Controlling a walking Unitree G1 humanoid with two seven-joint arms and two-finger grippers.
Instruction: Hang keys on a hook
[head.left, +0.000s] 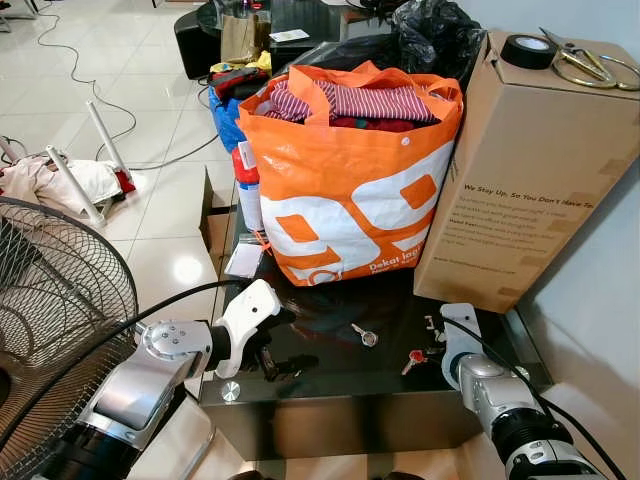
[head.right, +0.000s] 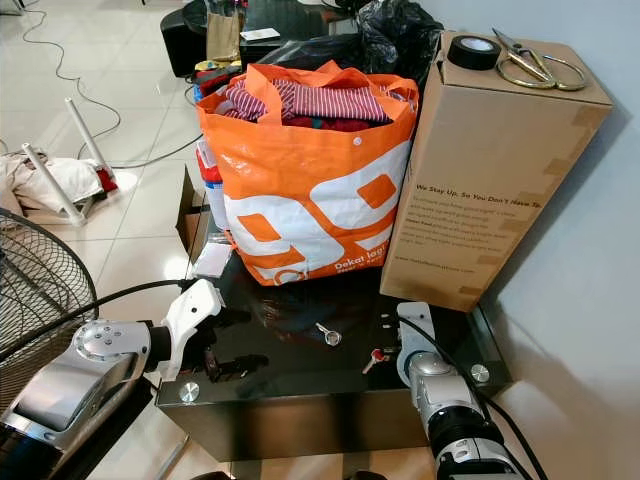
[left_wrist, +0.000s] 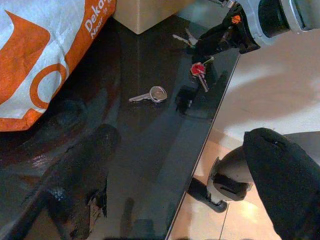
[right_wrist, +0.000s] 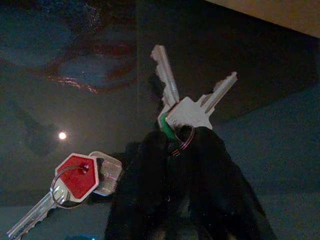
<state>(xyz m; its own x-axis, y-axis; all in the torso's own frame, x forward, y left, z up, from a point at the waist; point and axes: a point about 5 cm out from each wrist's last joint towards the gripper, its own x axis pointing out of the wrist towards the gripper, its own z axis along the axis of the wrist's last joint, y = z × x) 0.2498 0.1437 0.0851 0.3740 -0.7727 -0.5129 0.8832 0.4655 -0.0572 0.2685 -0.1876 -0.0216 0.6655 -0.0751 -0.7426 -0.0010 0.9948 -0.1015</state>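
Pinching the key bunch (right_wrist: 187, 112) by its ring with my right gripper (right_wrist: 179, 150) near the black table's (head.left: 330, 385) right front edge — left gripper (left_wrist: 165, 190) wide, idle. Thin hold; lifting could spill keys or snag the red-capped key (right_wrist: 75, 181) alongside.

Black glossy desk (head.left: 330, 385). On it, an orange-and-white bag (head.left: 350, 190) stuffed with striped clothing (head.left: 345, 100). Cardboard box (head.left: 530, 170) stands upright just beside the bag, against the wall. On the box top: roll of black tape (head.left: 528, 50) and scissors (head.left: 585, 62), near each other. Black plastic bag (head.left: 435, 35) behind the orange bag. Fan grille (head.left: 50, 310) at the left, on a white tiled floor (head.left: 150, 100); cable (head.left: 75, 60) trails across the floor.
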